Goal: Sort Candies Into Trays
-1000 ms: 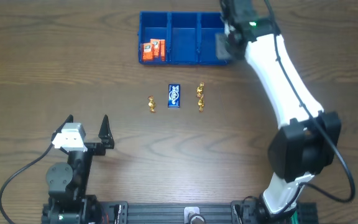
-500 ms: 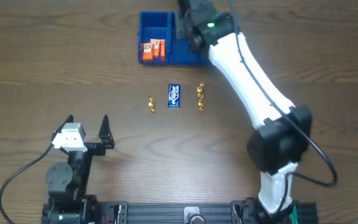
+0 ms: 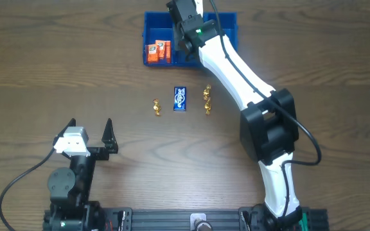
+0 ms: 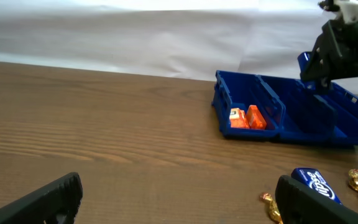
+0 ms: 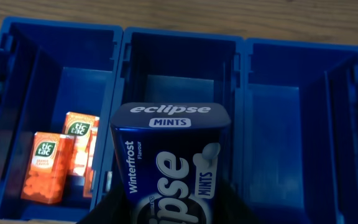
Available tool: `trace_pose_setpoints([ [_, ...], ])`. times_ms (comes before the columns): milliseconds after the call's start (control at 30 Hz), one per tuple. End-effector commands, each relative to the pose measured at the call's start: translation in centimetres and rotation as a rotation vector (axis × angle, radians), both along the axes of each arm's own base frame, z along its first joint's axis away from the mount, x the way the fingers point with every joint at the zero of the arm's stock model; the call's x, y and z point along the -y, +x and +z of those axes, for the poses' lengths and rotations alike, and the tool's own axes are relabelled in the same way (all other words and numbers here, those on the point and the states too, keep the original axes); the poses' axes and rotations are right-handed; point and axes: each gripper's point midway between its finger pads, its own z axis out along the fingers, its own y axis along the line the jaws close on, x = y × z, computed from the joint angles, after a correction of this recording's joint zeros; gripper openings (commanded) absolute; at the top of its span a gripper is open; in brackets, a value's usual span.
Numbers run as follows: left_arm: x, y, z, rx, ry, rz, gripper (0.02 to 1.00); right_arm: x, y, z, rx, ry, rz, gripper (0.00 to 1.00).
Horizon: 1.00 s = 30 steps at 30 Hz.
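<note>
A blue mint tin [image 5: 169, 163] is pinched upright between the fingers of the right claw [image 3: 185, 25] and is held above the blue tray [image 5: 122, 37], not yet set down. It is lined up roughly with the middle compartment, one edge reaching towards the divider beside the end compartment where three orange boxes [image 5: 62, 157] are stored. The tin is probably carried high so that the tray walls can be cleared. The middle compartment is judged to be the intended place, since like is kept with like and the orange boxes already have a section of their own.

On the worktop [image 3: 44, 64], near the tray, a second blue tin [image 3: 180, 98] is left lying flat. It is flanked by one gold-wrapped candy [image 3: 157, 106] on one side and a pair of gold candies [image 3: 207, 100] on the other, all apart from each other and yet to be sorted.

The left claw [image 3: 90, 123] is spread wide and nothing is held in it. It is kept raised near its own base, well apart from the candies, presumably so that the right arm's reach is left unobstructed.
</note>
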Motion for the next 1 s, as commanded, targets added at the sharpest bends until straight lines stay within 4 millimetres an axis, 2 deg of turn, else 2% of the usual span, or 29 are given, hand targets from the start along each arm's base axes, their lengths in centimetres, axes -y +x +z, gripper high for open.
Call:
trace_pose_setpoints([
  [33,0.2,0.0,-1.7,-0.043,-0.008,-0.015,0.998,-0.2,0.5,-0.6,0.008,0.009,-0.033,0.036],
  [267,0.2,0.0,-1.7,-0.043,-0.008,-0.015,0.998,-0.3,0.8,-0.4,0.022,0.014,-0.034,0.047],
  [300,0.2,0.0,-1.7,-0.043,-0.008,-0.015,0.996,-0.3,0.8,-0.4,0.022,0.014,-0.034,0.194],
  [333,0.2,0.0,-1.7,-0.043,-0.008,-0.015,0.998,-0.3,0.8,-0.4,0.021,0.014,-0.034,0.47],
  [367,0.2,0.0,-1.7,-0.043,-0.008,-0.015,0.998,-0.3,0.8,-0.4,0.021,0.015,-0.035,0.912],
  [400,0.2,0.0,-1.7,-0.043,-0.008,-0.015,0.998,-0.3,0.8,-0.4,0.021,0.016,-0.036,1.0],
  [633,0.2,0.0,-1.7,-0.043,-0.008,-0.015,0.998,-0.3,0.5,-0.3,0.011,0.029,-0.05,1.0],
  [700,0.2,0.0,-1.7,-0.043,-0.008,-0.015,0.996,-0.2,0.2,0.4,0.006,0.029,-0.048,1.0],
  [800,0.2,0.0,-1.7,-0.043,-0.008,-0.015,0.998,0.1,-1.2,2.7,-0.003,0.024,-0.041,1.0],
  [833,0.2,0.0,-1.7,-0.043,-0.008,-0.015,0.998,0.0,-1.9,3.5,-0.009,0.021,-0.035,1.0],
  [900,0.2,0.0,-1.7,-0.043,-0.008,-0.015,0.996,-0.3,-4.9,5.0,-0.056,0.023,-0.042,1.0],
  [1000,0.2,0.0,-1.7,-0.043,-0.008,-0.015,0.998,-1.3,-9.1,4.9,-0.161,0.023,-0.055,1.0],
])
